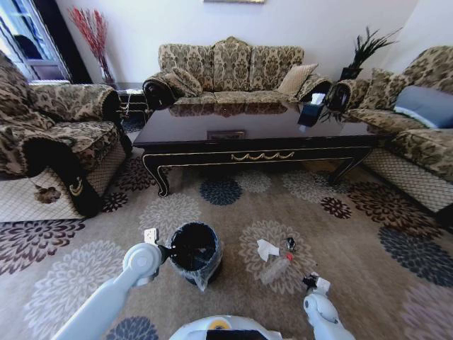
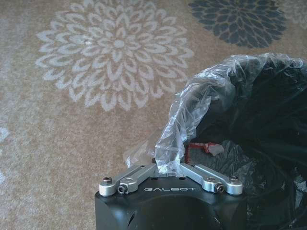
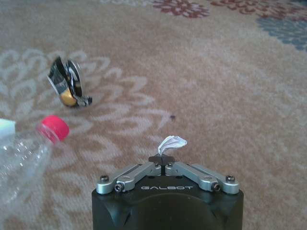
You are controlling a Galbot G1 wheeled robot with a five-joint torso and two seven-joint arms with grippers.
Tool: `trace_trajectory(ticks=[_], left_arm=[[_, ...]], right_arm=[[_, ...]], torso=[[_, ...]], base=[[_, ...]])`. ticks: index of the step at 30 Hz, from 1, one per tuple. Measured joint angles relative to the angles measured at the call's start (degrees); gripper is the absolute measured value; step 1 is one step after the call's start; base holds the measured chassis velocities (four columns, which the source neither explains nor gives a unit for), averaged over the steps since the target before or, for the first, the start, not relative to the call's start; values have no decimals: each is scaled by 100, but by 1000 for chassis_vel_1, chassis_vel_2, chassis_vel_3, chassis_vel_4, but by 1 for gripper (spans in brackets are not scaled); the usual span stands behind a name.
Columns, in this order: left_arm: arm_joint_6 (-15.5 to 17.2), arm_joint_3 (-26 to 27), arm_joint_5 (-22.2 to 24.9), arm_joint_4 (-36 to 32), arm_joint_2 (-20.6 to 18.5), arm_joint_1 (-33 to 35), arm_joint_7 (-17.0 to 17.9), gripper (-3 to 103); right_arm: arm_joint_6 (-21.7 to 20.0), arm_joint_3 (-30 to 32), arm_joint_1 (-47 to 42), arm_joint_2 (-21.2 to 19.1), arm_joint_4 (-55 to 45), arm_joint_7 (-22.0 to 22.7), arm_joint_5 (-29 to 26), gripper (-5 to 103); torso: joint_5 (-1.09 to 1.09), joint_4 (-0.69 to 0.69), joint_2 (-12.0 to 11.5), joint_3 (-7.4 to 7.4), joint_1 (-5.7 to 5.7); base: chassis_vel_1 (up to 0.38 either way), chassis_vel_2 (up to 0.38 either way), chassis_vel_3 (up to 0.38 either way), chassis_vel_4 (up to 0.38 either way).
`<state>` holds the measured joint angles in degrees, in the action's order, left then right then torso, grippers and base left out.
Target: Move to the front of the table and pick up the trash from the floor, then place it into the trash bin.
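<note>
The trash bin (image 1: 195, 253) stands on the carpet in front of the dark table (image 1: 255, 134). My left gripper (image 1: 165, 251) is at the bin's left rim. In the left wrist view it (image 2: 168, 167) is shut on clear plastic film (image 2: 184, 115) that runs on along the trash bin (image 2: 268, 143); whether the film is loose or the liner's edge I cannot tell. A red piece (image 2: 196, 149) lies inside. My right gripper (image 3: 164, 163) is shut on a small white scrap (image 3: 172, 142) above the carpet. Trash lies right of the bin: white paper (image 1: 267, 248), a crumpled foil wrapper and a clear bottle (image 3: 24, 155).
Patterned sofas (image 1: 226, 67) and armchairs (image 1: 49, 142) ring the table on three sides. A tissue box (image 1: 311, 110) sits on the table's right end. Flowered carpet (image 1: 340, 234) stretches open to the right of the trash and in front of the table.
</note>
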<state>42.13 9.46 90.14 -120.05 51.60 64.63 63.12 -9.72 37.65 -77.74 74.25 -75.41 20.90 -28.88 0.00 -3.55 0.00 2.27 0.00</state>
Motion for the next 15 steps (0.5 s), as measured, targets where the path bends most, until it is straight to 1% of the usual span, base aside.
trace_trajectory(ticks=[6, 8, 10, 11, 13, 15], left_arm=[[0, -301, -11, 116, 11, -305, 25, 0], [0, -529, 7, 259, 33, -614, 52, 0], [1, -588, 23, 294, 36, -701, 56, 0], [1, -779, 61, 430, 53, -982, 61, 0], [1, -974, 94, 599, 82, -1292, 59, 0], [1, -1028, 99, 658, 102, -1388, 59, 0]], right_arm=[[-100, 52, -284, -38, -735, 153, -146, 0], [-151, 86, -477, -74, -1292, 207, -277, 0], [-167, 93, -532, -87, -1461, 215, -313, 0], [-195, 103, -682, -120, -1908, 222, -394, 0], [-213, 107, -822, -148, -2332, 223, -426, 0], [-214, 107, -862, -155, -2445, 222, -424, 0]], torso=[[0, 0, 0, 0, 0], [0, 1, 0, 0, 0], [-1, 1, 0, 0, 0], [0, -1, 0, 0, 0], [-1, -1, 0, 0, 0], [-1, 0, 0, 0, 0]], base=[[0, 0, 0, 0], [0, 0, 0, 0], [0, 0, 0, 0], [0, 0, 0, 0], [0, 0, 0, 0], [0, 0, 0, 0]])
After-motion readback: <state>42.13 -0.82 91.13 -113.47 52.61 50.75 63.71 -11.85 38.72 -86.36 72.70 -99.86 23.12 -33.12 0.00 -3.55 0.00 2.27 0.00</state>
